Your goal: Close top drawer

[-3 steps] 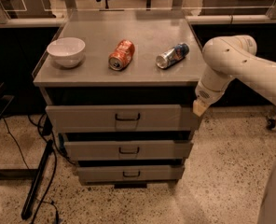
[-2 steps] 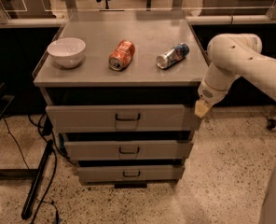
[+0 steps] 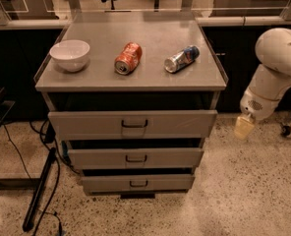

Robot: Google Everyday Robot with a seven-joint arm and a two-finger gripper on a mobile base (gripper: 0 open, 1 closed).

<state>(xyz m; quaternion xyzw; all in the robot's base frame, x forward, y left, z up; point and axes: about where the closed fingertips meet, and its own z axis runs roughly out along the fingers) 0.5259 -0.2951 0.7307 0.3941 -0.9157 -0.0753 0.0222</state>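
The top drawer is the tallest, widest grey front under the cabinet top, with a dark wire handle at its centre. It stands out a little from the cabinet, with a dark gap above it. Its inside is hidden. My gripper hangs at the right of the cabinet, clear of the drawer's right end and level with it, holding nothing.
On the grey cabinet top lie a white bowl, an orange can on its side and a blue can on its side. Two shorter drawers sit below. A black pole and cables lie at the lower left on the speckled floor.
My arm has swung away to the right, and the gripper has moved off the top drawer's right end. The drawer front has not visibly moved.
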